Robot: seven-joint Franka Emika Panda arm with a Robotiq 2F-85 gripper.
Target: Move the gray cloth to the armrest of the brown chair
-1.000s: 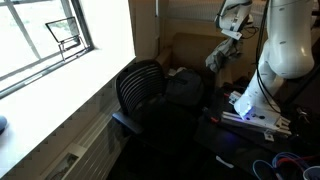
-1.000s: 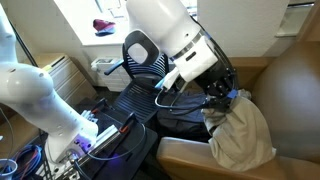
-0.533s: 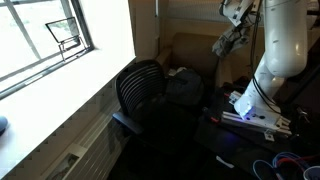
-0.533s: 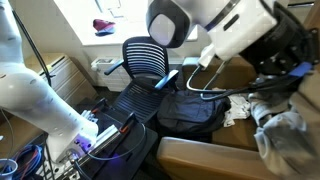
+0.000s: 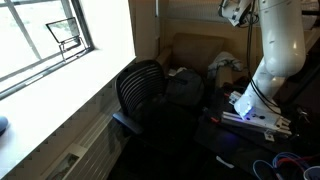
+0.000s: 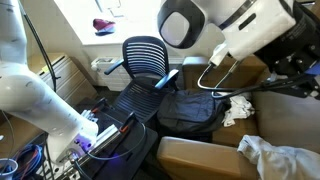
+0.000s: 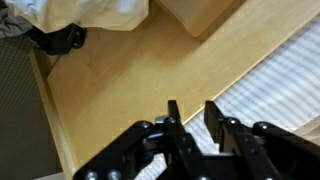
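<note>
My two dark metal fingers [image 7: 172,112] stand apart with nothing between them, so my gripper [image 7: 190,112] is open and empty. It hangs before a smooth tan panel.

The crumpled gray cloth [image 6: 285,158] is not in my hold. It lies on the wide, padded brown leather armrest [image 6: 195,153], in loose folds with an uneven outline. In an exterior view I see it also as a pale heap [image 5: 225,63] on the brown chair, well below my arm. I judge that the moving part of the task is nearly done.

What could go wrong now? The leather looks slick and a little rounded at the top, while the cloth is soft, thin and light. If much of its weight sits near the edge, it may slide down slowly. How much hangs over I cannot tell, because the picture cuts the cloth at the border. Also, if I travel low over the armrest, a finger may catch a raised fold and drag the cloth off. A lift straight up would be safer, I think.

Beside the armrest, the black fabric backpack [image 6: 195,112] lies slumped on the seat of the brown leather chair, next to the black mesh office chair [image 6: 145,55], which has a ribbed back. A fallen cloth would probably land near there.
</note>
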